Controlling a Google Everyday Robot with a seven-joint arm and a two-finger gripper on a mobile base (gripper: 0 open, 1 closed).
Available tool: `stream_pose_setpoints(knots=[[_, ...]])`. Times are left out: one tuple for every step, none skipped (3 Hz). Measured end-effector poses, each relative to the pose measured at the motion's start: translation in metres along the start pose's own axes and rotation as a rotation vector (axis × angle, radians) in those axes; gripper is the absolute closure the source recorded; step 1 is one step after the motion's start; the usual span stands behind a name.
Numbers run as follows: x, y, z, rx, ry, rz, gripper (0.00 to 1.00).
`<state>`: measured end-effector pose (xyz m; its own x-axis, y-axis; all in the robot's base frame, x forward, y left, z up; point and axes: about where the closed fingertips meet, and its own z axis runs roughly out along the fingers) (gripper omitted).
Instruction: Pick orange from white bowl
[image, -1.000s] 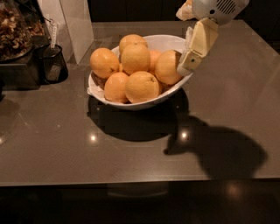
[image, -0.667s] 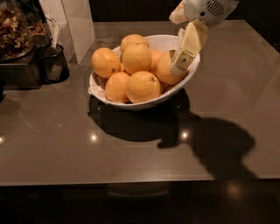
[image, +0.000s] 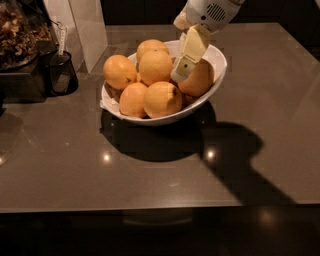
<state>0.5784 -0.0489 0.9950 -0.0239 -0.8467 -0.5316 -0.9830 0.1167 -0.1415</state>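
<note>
The white bowl stands on the dark table, a little behind the middle, and holds several oranges in a heap. One orange lies at the right side of the bowl, against the rim. My gripper comes down from the top of the view, cream-coloured, and hangs over the bowl's right half. Its tip is right at the left edge of that right-hand orange and partly covers it. Other oranges lie at the front, at the left and on top.
A small dark cup with a handle stands left of the bowl. A container of brown stuff and a white upright panel are at the back left. The table's front edge runs across the lower part.
My gripper has moved left, from over the bowl's right rim to above the oranges in the bowl. The oranges have not shifted in the bowl.
</note>
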Motion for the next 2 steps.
stream_pose_setpoints(knots=[[-0.009,-0.011,0.026,-0.014,-0.037,0.048,0.0],[-0.018,-0.022,0.048,-0.011,-0.068,0.111,0.0]])
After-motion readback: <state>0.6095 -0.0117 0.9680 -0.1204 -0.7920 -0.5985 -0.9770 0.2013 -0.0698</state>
